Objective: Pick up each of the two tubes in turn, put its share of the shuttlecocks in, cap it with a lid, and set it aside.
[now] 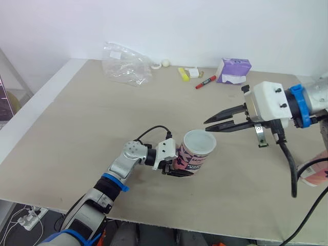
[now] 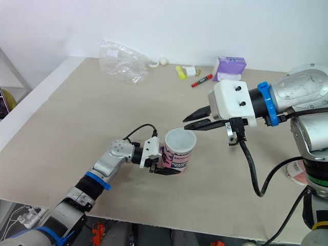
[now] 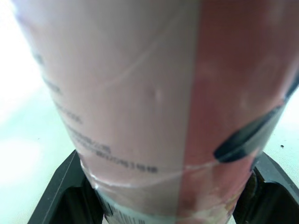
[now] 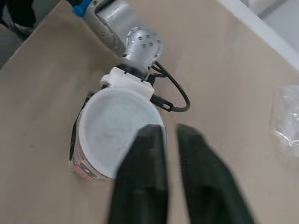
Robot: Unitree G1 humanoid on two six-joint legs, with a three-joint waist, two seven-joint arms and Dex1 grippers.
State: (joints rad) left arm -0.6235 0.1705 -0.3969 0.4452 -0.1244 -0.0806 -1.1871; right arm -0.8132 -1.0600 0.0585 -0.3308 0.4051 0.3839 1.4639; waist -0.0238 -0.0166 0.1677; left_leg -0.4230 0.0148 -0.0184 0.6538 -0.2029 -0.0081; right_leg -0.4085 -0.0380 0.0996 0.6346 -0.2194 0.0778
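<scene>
left claw grips tube | right wrist: lid seemingly seated

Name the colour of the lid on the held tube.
Frosted white: the round plastic lid on the pink cardboard tube shows best in the right wrist view.

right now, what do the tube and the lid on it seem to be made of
Tube: probably cardboard under a smooth printed pink wrap; a seam line and small print show on its side. Lid: likely frosted, translucent white plastic with a raised rim, matte-looking.
</scene>
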